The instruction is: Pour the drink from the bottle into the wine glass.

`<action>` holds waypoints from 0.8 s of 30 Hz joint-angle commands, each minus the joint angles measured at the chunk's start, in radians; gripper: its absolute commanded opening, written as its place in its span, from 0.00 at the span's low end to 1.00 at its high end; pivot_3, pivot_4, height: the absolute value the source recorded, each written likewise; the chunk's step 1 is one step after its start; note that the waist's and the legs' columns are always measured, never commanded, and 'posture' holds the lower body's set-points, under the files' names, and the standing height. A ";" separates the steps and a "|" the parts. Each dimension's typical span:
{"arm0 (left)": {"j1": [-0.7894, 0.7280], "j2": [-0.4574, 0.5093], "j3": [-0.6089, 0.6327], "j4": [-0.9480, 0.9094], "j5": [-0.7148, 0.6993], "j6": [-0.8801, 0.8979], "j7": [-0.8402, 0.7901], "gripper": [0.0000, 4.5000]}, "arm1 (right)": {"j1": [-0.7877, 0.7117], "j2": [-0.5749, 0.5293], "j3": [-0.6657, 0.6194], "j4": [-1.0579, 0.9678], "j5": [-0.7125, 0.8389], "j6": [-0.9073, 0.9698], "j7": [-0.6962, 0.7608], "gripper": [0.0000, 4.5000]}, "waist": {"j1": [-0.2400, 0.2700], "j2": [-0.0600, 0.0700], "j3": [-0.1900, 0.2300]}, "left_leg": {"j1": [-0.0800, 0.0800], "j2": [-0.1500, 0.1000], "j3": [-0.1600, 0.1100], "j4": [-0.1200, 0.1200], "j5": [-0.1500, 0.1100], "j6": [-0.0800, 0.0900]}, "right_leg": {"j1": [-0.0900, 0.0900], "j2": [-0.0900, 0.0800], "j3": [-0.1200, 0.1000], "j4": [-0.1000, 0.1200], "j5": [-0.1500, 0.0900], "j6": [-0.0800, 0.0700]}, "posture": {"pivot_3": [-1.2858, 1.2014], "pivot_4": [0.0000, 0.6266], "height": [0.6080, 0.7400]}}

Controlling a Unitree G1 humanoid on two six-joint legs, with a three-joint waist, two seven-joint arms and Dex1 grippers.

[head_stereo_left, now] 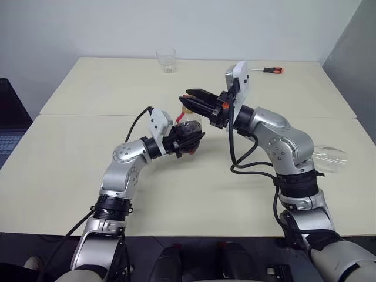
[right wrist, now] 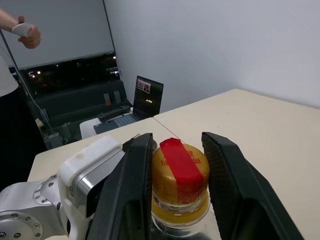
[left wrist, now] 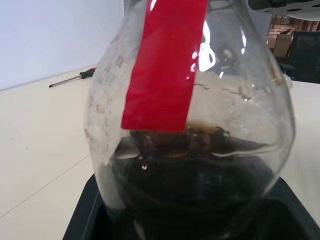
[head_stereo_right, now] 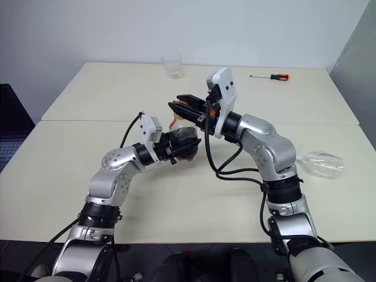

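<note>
I see my left gripper (head_stereo_left: 191,143) squeezing the round belly of the small clear bottle (head_stereo_left: 189,126) and holding it up above the table (head_stereo_left: 88,147), near the middle. In the left wrist view the bottle (left wrist: 200,115) sits right between the black fingers, and the dark drink (left wrist: 195,185) fills the low part of it. A red strip (left wrist: 165,60) runs down its side. My right gripper (head_stereo_left: 191,101) comes in from the right and is higher than the left one. Its two black fingers (right wrist: 127,195) stand on both sides of the yellow cap (right wrist: 180,175) with red tape on top. They look pressed against the cap, so I say this claw is pinching the cap. The cap is still on the bottle. The wine glass (head_stereo_right: 320,163) lies on its side on the table, off to the right, past my right elbow, well apart from the bottle. A short clear tumbler (head_stereo_left: 166,60) stands at the far side of the table. A screwdriver (head_stereo_left: 267,70) with an orange handle lies at the far right side. In the right wrist view I see a laptop (right wrist: 145,97) on a desk beyond the table and a person's hand (right wrist: 27,34) up in the corner.
</note>
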 commanded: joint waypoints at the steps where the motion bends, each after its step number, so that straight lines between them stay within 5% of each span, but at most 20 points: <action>1: -0.002 0.006 0.019 -0.053 -0.016 -0.013 -0.001 0.49 | -0.048 -0.013 -0.049 -0.042 0.035 0.014 -0.010 0.27 | 0.000 0.000 0.000 | 0.000 0.000 0.000 0.000 0.000 0.000 | 0.000 0.000 0.000 0.000 0.000 0.000 | 0.52 0.24 1.00; 16: 0.048 0.033 0.050 -0.088 -0.022 0.004 0.033 0.49 | -0.035 -0.072 -0.123 -0.167 0.070 0.079 -0.110 0.27 | 0.001 0.000 0.000 | 0.000 0.000 0.000 0.000 0.000 0.000 | 0.000 0.000 0.000 0.000 0.000 0.000 | 0.52 0.24 1.00; 24: 0.029 0.028 0.092 -0.080 -0.022 0.014 0.093 0.49 | 0.169 -0.136 -0.045 -0.134 -0.186 -0.131 -0.204 0.27 | 0.001 0.000 0.000 | 0.000 0.000 0.000 0.001 0.000 0.000 | 0.000 0.000 0.000 0.000 0.000 0.000 | 0.52 0.24 1.00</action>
